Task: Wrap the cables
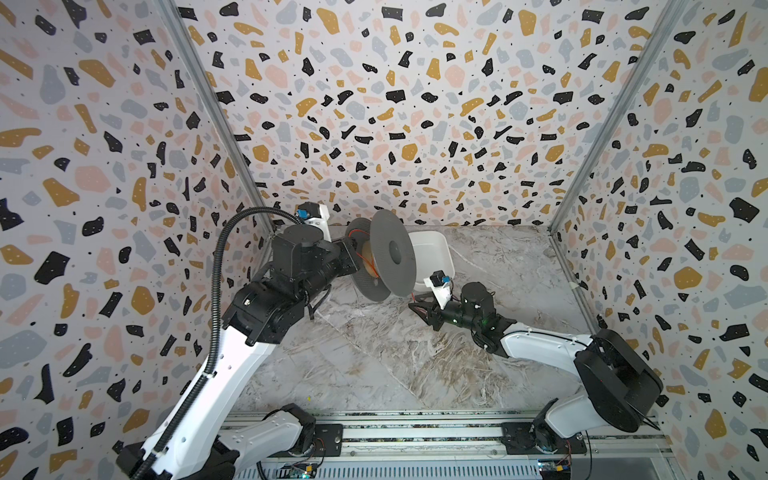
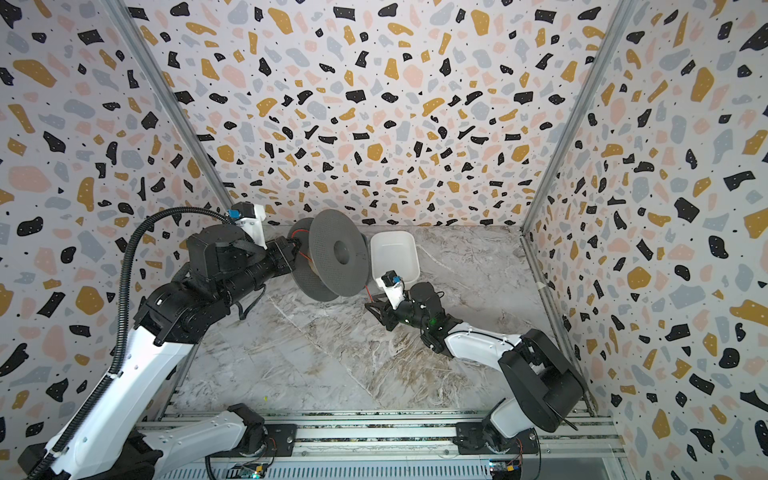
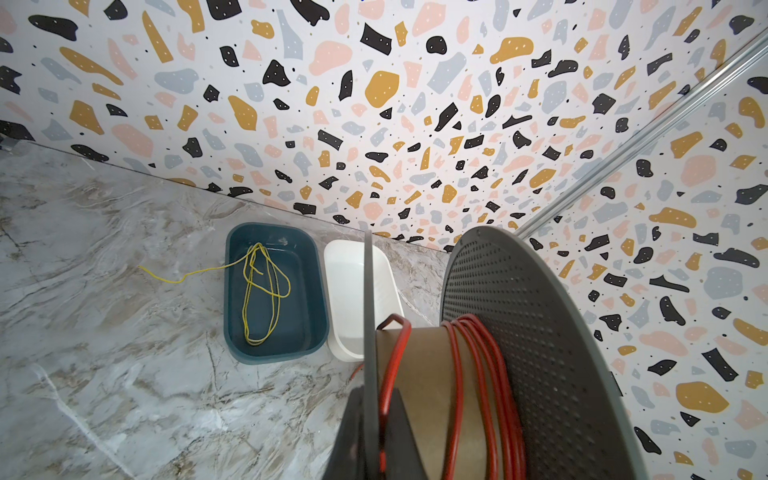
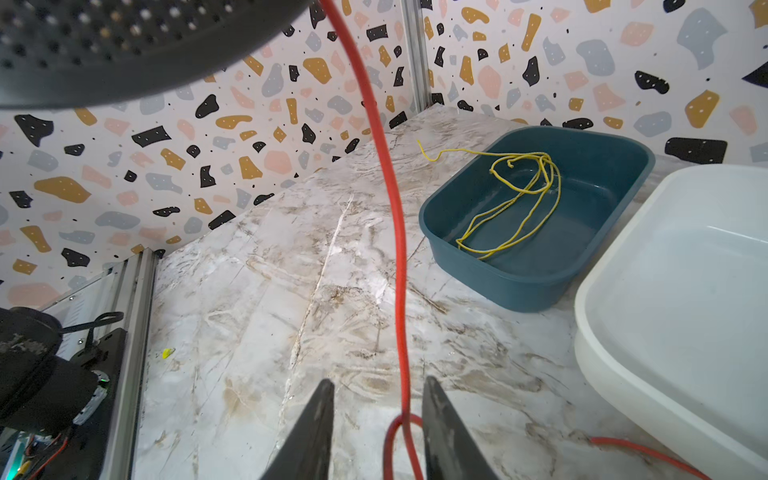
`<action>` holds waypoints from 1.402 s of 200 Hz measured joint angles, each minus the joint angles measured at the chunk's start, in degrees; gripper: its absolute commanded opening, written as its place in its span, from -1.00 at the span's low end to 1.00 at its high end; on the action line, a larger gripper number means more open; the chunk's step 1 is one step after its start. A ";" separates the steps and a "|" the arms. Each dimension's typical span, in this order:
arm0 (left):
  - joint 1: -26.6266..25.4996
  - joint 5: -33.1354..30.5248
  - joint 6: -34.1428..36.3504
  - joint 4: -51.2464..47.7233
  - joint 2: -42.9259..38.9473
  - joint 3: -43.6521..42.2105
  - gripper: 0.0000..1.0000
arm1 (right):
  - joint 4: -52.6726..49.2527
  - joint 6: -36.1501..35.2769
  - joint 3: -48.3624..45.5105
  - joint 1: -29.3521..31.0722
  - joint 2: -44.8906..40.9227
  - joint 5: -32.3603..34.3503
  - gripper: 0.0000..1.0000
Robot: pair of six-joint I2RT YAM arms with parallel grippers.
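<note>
Right wrist camera only: red cable coming down past the rim of the reel and passing between the tips of the right claw, jaws part-way apart round the strand. Then curling under the claw and trailing over the counter beside the white tub.

Left wrist camera only: left claw clamped tight on the reel's thin near flange, more red cable wound in several turns on the brown core.

Both wrist cameras, though hidden behind the reel from above: blue tub just beside the white one, yellow wire looped inside, one end draped over the rim onto the counter.

In both top views: right arm folded low, claw near the counter and aimed toward the reel's lower edge. Left arm stretched forward, holding the reel tilted and clear of the counter, near the back wall.

Metal rail along the front edge, then gray-brown marbled counter, scuffed. Speckled terrazzo-print walls on three sides.
</note>
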 measured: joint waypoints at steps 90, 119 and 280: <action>0.00 0.09 -0.87 0.11 1.25 -0.39 -1.00 | 1.97 -0.87 3.91 0.63 3.80 4.90 -0.44; 0.02 0.28 -0.98 0.15 1.90 -0.37 -1.00 | 2.14 -1.75 4.22 1.42 5.75 5.84 -0.90; 0.33 -18.43 -9.62 13.77 4.52 -13.25 -1.00 | -23.74 -14.67 19.26 20.50 4.92 30.10 -1.00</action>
